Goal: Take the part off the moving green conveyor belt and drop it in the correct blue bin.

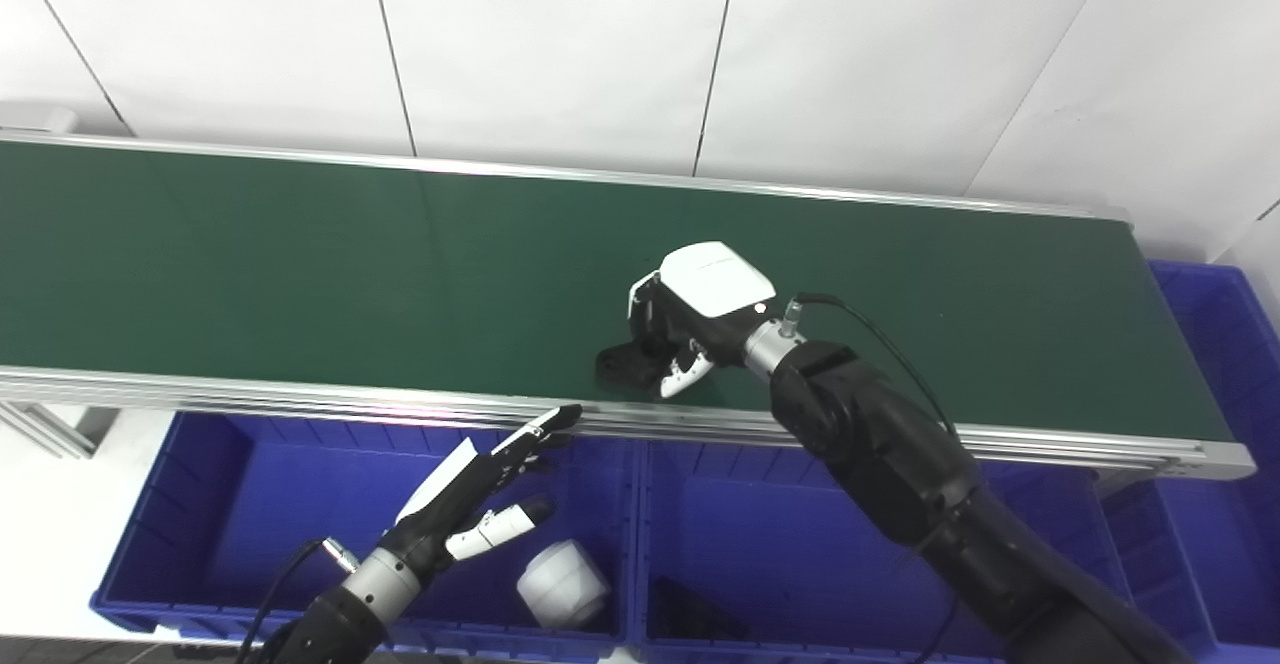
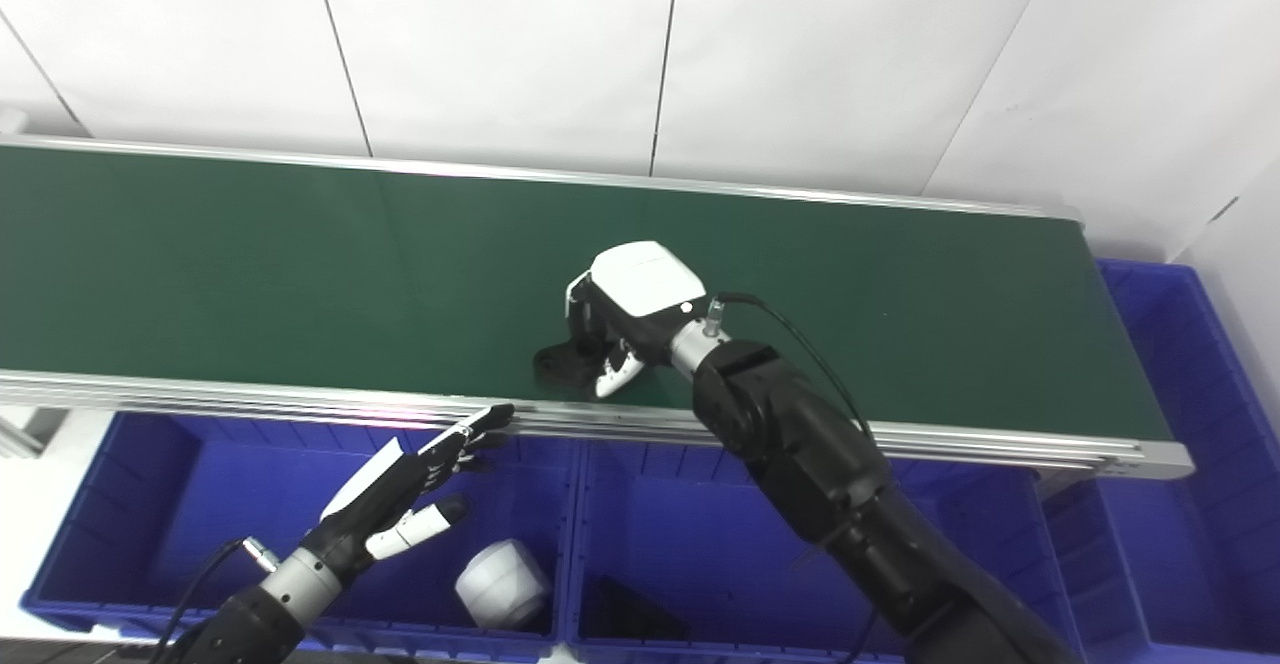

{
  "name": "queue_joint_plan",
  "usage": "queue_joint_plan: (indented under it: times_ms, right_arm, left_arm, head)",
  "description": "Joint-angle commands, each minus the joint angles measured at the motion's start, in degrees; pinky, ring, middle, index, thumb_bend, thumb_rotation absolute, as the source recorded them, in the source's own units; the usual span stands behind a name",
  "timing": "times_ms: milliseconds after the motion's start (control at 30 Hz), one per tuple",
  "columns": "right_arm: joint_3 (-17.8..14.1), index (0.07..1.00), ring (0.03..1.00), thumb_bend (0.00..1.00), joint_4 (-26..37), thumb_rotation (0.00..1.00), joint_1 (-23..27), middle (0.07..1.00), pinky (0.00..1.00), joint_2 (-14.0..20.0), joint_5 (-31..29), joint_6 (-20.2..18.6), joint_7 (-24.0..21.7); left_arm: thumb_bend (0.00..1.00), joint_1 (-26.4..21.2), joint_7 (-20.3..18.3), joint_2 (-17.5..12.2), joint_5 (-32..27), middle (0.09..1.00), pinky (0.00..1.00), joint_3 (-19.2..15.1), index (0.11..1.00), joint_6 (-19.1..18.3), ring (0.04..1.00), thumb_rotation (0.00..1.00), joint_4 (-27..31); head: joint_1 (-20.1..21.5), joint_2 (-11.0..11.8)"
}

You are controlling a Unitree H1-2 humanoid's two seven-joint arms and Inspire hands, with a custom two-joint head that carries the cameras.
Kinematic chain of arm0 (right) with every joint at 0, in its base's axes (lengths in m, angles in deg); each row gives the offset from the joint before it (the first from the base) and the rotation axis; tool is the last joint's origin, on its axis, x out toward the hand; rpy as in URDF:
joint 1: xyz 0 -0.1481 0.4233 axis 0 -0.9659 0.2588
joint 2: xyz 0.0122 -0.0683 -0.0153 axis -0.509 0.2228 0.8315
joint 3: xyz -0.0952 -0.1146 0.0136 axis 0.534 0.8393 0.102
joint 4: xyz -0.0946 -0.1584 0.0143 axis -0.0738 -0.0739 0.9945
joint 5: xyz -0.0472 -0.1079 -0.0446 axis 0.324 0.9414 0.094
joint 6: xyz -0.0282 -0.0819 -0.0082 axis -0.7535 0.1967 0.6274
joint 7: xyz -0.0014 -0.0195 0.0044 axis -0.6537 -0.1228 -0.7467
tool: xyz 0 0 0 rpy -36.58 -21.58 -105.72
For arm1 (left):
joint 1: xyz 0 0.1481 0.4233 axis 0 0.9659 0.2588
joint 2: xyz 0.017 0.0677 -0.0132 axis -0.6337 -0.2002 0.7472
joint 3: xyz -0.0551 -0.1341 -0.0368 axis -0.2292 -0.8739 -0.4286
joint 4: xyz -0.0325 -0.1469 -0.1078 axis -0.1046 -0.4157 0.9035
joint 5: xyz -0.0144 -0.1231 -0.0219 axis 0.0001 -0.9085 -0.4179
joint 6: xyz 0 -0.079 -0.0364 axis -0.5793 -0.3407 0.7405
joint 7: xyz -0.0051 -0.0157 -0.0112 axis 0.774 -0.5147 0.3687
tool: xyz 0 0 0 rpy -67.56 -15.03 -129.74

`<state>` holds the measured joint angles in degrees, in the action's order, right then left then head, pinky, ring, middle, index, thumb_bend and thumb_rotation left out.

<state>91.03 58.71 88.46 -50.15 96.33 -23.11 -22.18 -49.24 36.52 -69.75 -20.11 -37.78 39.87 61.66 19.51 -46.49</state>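
On the belt (image 1: 300,254), near its front rail, the right robot hand (image 1: 690,319) curls around a black part (image 1: 622,364), grip looks partial. Left robot hand (image 1: 480,494) hovers spread, empty, over the bin (image 1: 200,504) below. Belt motion could drag the part loose.

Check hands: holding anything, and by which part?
Right hand is closed around the black part on the belt, gripping its right end. Left hand open, holding nothing.

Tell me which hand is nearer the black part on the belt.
Right. The right hand is curled over the black part on the belt; the left hand hovers open over the left blue bin.
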Motion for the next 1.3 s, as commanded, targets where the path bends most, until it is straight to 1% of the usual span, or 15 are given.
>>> queue_joint_plan:
  times_ms: [0, 167, 333, 400, 533, 633, 667, 733, 800, 833, 867, 900, 967, 1067, 1267]
  right_arm:
    - [-1.99, 0.504, 0.430, 0.52, 3.72, 0.00, 1.90, 0.474, 0.35, -0.23, -0.74, 2.75, 2.83]
    - [-4.40, 0.518, 0.396, 0.52, 10.00, 0.00, 0.75, 0.453, 0.32, -0.48, -0.65, 1.23, 2.58]
    - [-7.64, 0.523, 0.407, 0.52, 15.68, 0.00, -1.41, 0.446, 0.34, -1.05, -2.04, -0.92, 0.77]
    - [-8.95, 0.524, 0.371, 0.52, 17.30, 0.00, -2.42, 0.425, 0.30, -1.35, -2.44, -1.51, 0.31]
    - [-10.76, 0.525, 0.361, 0.52, 19.46, 0.00, -4.24, 0.429, 0.28, -1.32, -2.24, -1.14, 0.29]
    - [-12.05, 0.527, 0.383, 0.52, 20.64, 0.00, -5.90, 0.435, 0.31, -0.97, -2.63, -0.77, 0.16]
    - [-12.50, 0.525, 0.388, 0.52, 21.02, 0.00, -6.66, 0.437, 0.31, -0.83, -2.82, -0.60, 0.25]
    - [-13.29, 0.524, 0.315, 0.52, 22.01, 0.00, -8.43, 0.420, 0.27, -0.42, -2.97, -0.02, 0.67]
    - [-14.07, 0.497, 0.292, 0.52, 23.32, 0.00, -10.70, 0.461, 0.25, 0.06, -3.27, 0.50, 0.94]
    - [-14.45, 0.491, 0.278, 0.53, 24.03, 0.00, -11.90, 0.469, 0.24, 0.33, -3.42, 0.65, 0.98]
    - [-14.80, 0.489, 0.274, 0.53, 24.93, 0.00, -13.39, 0.471, 0.24, 0.74, -3.66, 0.77, 0.86]
    - [-15.14, 0.507, 0.286, 0.52, 25.68, 0.00, -14.94, 0.432, 0.24, 1.13, -3.89, 1.00, 0.91]
    - [-15.76, 0.501, 0.288, 0.52, 26.66, 0.00, -17.83, 0.447, 0.23, 1.72, -4.25, 1.64, 1.44]
    - [-16.37, 0.489, 0.247, 0.52, 27.27, 0.00, -21.29, 0.470, 0.18, 2.11, -4.80, 1.98, 2.08]
    - [-16.81, 0.487, 0.281, 0.52, 25.49, 0.00, -26.59, 0.475, 0.21, 2.24, -5.70, 3.66, 4.76]
  left_arm:
    - [0.61, -1.16, -0.20, -0.37, -0.26, 0.970, 0.86, -0.37, 0.959, 1.13, 0.935, 0.95, 1.09]
    - [0.60, -1.12, 0.24, -0.14, 0.07, 0.968, 0.87, -0.40, 0.956, 1.05, 0.939, 0.95, 1.03]
    - [0.61, -1.14, 0.47, -0.13, 0.68, 0.966, 0.88, -0.31, 0.957, 0.94, 0.940, 0.96, 1.19]
    - [0.61, -1.24, 0.59, -0.03, 0.82, 0.963, 0.88, -0.33, 0.955, 1.29, 0.938, 0.96, 0.93]
    - [0.61, -1.10, 0.74, 0.09, 1.38, 0.958, 0.87, -0.41, 0.952, 1.10, 0.933, 0.96, 1.26]
    - [0.59, -0.86, 0.58, 0.14, 1.24, 0.959, 0.87, -0.39, 0.952, 0.88, 0.934, 0.97, 1.94]
    - [0.59, -0.87, 0.42, 0.19, 0.97, 0.961, 0.87, -0.38, 0.953, 0.87, 0.936, 0.97, 1.83]
    - [0.62, -0.79, 0.12, 0.23, 0.67, 0.969, 0.88, -0.32, 0.959, 0.32, 0.943, 0.97, 1.98]
    - [0.63, -0.56, 0.03, 0.31, 0.63, 0.972, 0.87, -0.27, 0.960, -0.34, 0.942, 0.97, 2.59]
    - [0.63, -0.43, -0.09, 0.39, 0.41, 0.973, 0.87, -0.25, 0.960, -0.66, 0.940, 0.96, 2.95]
    - [0.64, -0.36, -0.10, 0.44, 0.44, 0.974, 0.87, -0.18, 0.960, -0.70, 0.940, 0.96, 3.19]
    - [0.63, -0.30, -0.09, 0.49, 0.57, 0.974, 0.88, -0.10, 0.962, -0.89, 0.944, 0.96, 3.47]
    - [0.64, -0.17, 0.06, 0.61, 1.11, 0.973, 0.88, 0.07, 0.962, -1.61, 0.946, 0.97, 4.20]
    - [0.62, 0.03, 0.18, 0.94, 1.55, 0.972, 0.89, 0.26, 0.960, -2.63, 0.950, 0.97, 5.29]
    - [0.64, 0.41, 0.36, 1.68, 2.00, 0.968, 0.91, 0.36, 0.952, -5.43, 0.958, 0.96, 7.00]
  head:
    - [0.03, 0.03]
    - [-0.18, -0.01]
    - [-0.34, -0.12]
    - [-0.34, -0.12]
    - [-0.53, -0.13]
    - [-0.67, -0.44]
    - [-0.68, -0.47]
    - [-0.96, -0.70]
    - [-1.27, -0.91]
    - [-2.09, -1.51]
    - [-2.61, -1.72]
    - [-3.17, -1.95]
    - [-4.17, -2.32]
    - [-5.71, -2.88]
    - [-6.71, -3.28]
